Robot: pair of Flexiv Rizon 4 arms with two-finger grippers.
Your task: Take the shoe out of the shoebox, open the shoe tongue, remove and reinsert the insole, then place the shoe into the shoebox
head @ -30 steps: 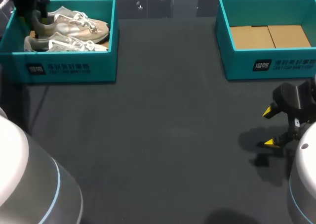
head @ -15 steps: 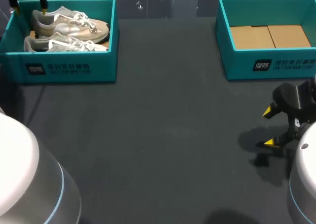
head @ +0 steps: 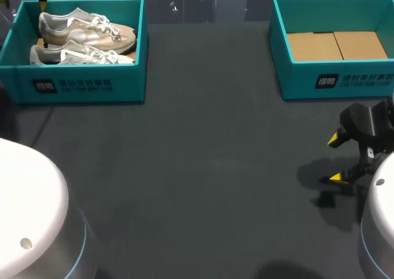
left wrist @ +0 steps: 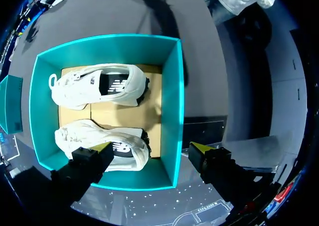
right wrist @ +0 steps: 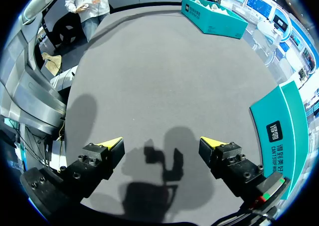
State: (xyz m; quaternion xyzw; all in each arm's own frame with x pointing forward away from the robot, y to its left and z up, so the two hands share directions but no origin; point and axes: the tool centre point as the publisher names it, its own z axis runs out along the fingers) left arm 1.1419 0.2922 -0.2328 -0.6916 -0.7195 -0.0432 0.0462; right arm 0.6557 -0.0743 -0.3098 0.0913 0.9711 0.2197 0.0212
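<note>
- Left gripper [left wrist: 152,147], jaws open, above far-left shoebox [left wrist: 172,111] holding two shoes [left wrist: 79,84].
- Right gripper [right wrist: 160,141], jaws wide apart, low over table [right wrist: 149,61], near right.

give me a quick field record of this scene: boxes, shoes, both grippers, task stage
left box: teal cardboard shoebox, far left of the dark grey table, top open
shoes: two pale grey lace-up sneakers, side by side inside it
right box: second teal shoebox, far right, only its brown cardboard floor showing
left gripper: open, above the left box's end wall, holding nothing
right gripper: open, over bare table near the right box, holding nothing
task stage: no shoe taken out yet
</note>
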